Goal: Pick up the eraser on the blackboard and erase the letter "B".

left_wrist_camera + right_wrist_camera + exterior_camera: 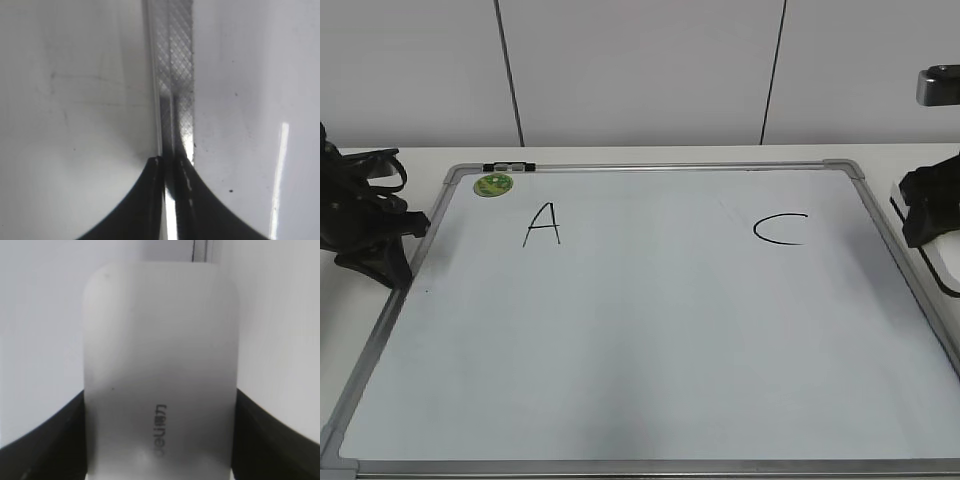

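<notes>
The blackboard [650, 350] is a white board with a grey frame, lying flat on the table. It bears a black "A" [542, 224] and a "C" [780, 229]. No letter "B" shows; the space between them is bare. My right gripper [923, 215] sits at the board's right edge. In the right wrist view it [160, 405] is shut on the white eraser [160, 340], which has grey lettering facing the camera. My left gripper [395, 255] rests at the board's left edge. In the left wrist view it [170, 162] is shut and empty over the board's metal frame [175, 60].
A round green magnet [493, 184] sticks near the board's far left corner. A small black-and-white object [508, 166] lies on the far frame beside it. The grey device [938, 85] at the far right is part of my right arm. A panelled wall is behind the table.
</notes>
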`<state>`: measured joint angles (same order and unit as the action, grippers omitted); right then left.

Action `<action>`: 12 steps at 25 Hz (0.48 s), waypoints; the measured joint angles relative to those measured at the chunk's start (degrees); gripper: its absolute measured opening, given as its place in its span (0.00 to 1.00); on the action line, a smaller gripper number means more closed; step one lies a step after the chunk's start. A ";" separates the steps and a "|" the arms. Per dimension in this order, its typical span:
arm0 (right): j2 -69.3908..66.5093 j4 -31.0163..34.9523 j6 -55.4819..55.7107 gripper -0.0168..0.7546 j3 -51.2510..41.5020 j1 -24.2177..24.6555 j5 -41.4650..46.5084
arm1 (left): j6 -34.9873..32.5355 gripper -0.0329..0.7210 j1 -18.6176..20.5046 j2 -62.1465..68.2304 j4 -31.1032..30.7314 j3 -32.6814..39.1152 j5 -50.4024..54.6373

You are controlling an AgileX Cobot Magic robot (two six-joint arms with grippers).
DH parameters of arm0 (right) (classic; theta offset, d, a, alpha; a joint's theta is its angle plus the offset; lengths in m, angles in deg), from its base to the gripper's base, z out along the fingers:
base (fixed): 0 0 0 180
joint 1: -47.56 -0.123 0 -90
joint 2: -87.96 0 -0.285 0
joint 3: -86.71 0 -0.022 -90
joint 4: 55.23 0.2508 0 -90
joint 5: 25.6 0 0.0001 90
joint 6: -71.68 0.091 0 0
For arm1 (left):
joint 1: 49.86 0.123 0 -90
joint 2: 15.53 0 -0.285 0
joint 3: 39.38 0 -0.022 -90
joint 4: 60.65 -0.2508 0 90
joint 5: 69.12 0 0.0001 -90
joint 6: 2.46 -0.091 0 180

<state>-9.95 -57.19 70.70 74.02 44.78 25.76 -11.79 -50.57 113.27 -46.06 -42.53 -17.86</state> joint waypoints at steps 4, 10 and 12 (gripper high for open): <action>0.00 0.00 0.40 0.74 0.00 0.00 -1.46 | 0.00 0.07 0.00 0.00 0.00 0.00 0.02; -3.94 0.00 0.98 0.74 0.00 0.00 -3.51 | 0.00 0.07 0.10 0.00 0.21 0.00 0.26; -6.03 -0.08 0.98 0.74 0.00 0.00 -5.05 | 0.00 0.07 0.10 0.00 0.21 0.00 0.26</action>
<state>-15.98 -57.27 71.68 74.02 44.78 20.72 -11.79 -50.47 113.27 -45.85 -42.53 -17.60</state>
